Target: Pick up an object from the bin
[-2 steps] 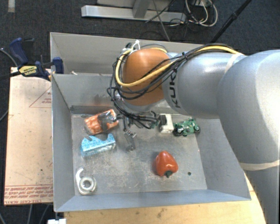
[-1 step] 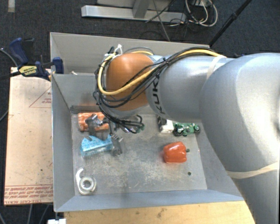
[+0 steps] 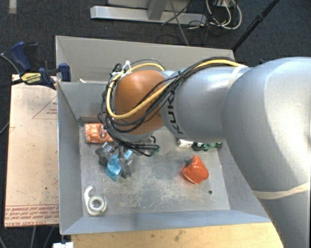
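Gripper (image 3: pixel 116 163) low in the left half of the bin (image 3: pixel 68 143), fingers drawn narrow about a small blue piece (image 3: pixel 113 170) on the floor, just beside an orange packet (image 3: pixel 94 133). The red pepper (image 3: pixel 194 170) and white ring (image 3: pixel 95 203) lie well apart, so the grasp is probably unobstructed.

The arm (image 3: pixel 207 107) bears partly hidden lettering, apparently "KUK".

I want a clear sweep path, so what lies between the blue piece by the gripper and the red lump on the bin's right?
Nothing. In the camera view, only bare grey bin floor lies between the blue piece and the red lump.
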Available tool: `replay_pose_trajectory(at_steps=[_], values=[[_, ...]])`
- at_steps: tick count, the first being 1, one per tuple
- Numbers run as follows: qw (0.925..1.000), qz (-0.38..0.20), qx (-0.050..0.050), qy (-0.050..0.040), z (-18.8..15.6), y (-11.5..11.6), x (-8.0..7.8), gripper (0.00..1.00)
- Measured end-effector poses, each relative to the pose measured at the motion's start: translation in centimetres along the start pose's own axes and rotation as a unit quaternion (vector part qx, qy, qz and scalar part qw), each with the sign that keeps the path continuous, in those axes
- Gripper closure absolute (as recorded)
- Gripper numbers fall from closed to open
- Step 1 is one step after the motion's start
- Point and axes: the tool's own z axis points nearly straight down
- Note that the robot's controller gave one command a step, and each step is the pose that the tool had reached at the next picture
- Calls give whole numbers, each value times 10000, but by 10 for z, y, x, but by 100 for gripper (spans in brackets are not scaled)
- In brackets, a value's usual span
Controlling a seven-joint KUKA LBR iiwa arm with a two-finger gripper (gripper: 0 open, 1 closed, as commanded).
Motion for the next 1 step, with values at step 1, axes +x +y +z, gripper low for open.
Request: replay_pose_trajectory(at_steps=[1], values=[[10000, 0, -1, -1, 0, 0, 0, 100]])
